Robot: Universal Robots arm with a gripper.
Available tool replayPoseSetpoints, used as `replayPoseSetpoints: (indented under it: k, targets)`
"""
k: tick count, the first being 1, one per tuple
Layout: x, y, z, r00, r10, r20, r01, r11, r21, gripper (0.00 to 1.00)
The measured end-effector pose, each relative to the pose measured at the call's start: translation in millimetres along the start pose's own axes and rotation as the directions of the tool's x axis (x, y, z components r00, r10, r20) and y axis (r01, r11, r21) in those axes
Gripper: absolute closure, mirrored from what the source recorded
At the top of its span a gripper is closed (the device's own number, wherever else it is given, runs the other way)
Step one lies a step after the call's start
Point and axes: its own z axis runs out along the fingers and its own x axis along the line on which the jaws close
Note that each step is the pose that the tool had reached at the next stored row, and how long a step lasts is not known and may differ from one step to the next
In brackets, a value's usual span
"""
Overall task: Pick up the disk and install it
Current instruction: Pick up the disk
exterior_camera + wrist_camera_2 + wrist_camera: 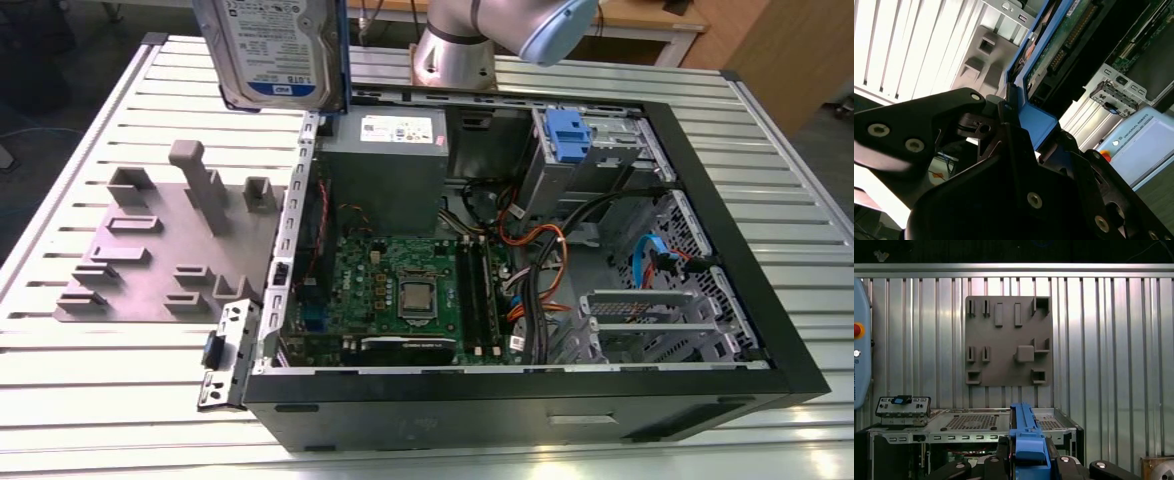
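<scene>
Holding the disk (274, 50) clear of the table (80, 380): the gripper (1016, 112) is clamped on the blue bracket (1024, 432) along the disk's edge, with a black finger pressed to each side of it. In the exterior view the disk hangs upright, label toward the camera, over the far corner of the open computer case (747, 330) on the exterior view's left. It touches nothing below.

The case lies on its side on the slatted table with its lid off. Inside are the power supply box (387, 165), the circuit board (400, 290) and a blue clip (567, 135) at the drive bay. A grey plate (147, 260) with raised blocks lies just beside the case, on the exterior view's left.
</scene>
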Motion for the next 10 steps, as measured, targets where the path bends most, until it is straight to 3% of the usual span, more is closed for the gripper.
replayPoseSetpoints:
  k: [10]
  targets:
    - [0.0,-0.6,0.0,1.0,0.0,0.0,0.0,1.0,0.0,0.63]
